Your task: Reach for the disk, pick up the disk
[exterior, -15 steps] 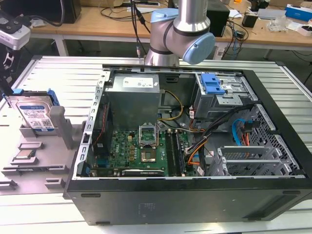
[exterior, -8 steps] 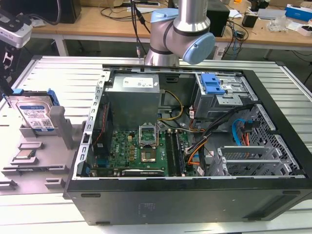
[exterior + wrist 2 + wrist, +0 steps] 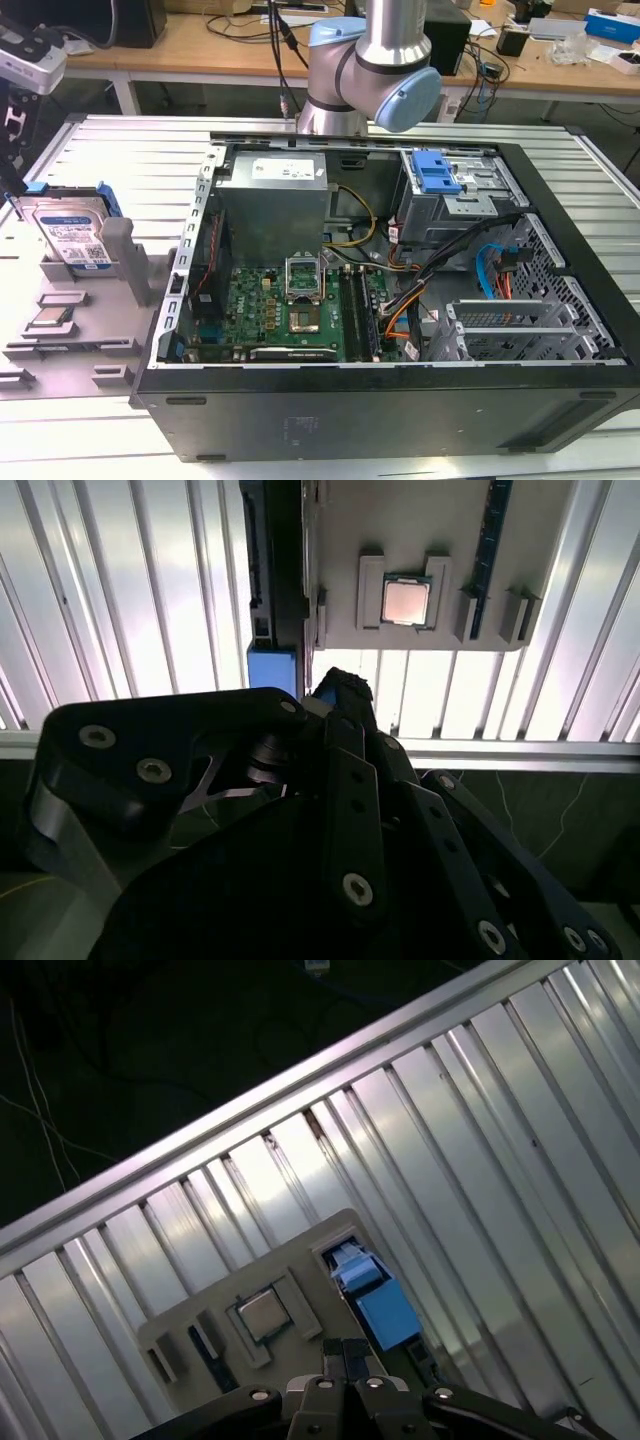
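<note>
The disk (image 3: 68, 236) stands on edge in a grey holder (image 3: 128, 262) on the slatted table, at the exterior view's left; its white-and-blue label faces the camera and a blue bracket (image 3: 62, 192) runs over its top. My gripper (image 3: 13, 193) hangs just above that blue bracket's end, at the far left. In both wrist views the fingers (image 3: 345, 1356) look pressed together with nothing between them. The disk's blue bracket end (image 3: 376, 1302) lies right beyond the fingertips (image 3: 341, 686), and the disk shows edge-on (image 3: 264, 570).
A small square processor chip (image 3: 407, 601) sits in a pocket of the grey holder (image 3: 420, 520), beside the disk. An open computer case (image 3: 400, 280) takes up the middle and right of the slatted table (image 3: 120, 140). The arm's base (image 3: 350, 80) rises behind it.
</note>
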Controlling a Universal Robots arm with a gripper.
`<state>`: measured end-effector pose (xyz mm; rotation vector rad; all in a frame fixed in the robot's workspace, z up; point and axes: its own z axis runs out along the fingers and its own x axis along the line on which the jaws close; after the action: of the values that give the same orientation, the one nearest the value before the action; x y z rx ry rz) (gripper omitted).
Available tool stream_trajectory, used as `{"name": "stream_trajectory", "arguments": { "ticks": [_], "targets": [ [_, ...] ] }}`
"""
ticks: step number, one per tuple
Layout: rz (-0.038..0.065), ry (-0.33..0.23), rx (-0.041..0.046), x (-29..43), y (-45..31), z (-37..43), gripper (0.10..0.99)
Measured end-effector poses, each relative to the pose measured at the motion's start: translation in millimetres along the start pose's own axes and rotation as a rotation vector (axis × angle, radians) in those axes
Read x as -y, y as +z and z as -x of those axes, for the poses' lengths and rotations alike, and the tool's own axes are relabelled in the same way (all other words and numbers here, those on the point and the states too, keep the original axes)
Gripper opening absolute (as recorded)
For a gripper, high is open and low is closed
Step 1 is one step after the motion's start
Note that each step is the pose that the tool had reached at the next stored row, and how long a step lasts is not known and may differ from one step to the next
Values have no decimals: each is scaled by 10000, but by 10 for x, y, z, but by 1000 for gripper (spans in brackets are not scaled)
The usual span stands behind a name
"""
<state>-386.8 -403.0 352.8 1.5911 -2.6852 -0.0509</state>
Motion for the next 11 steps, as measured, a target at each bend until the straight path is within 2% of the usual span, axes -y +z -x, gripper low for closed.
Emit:
{"name": "stream_trajectory", "arguments": {
  "ticks": [11],
  "targets": [
    [0,-967,-37,0,0,0,106]
  ]
}}
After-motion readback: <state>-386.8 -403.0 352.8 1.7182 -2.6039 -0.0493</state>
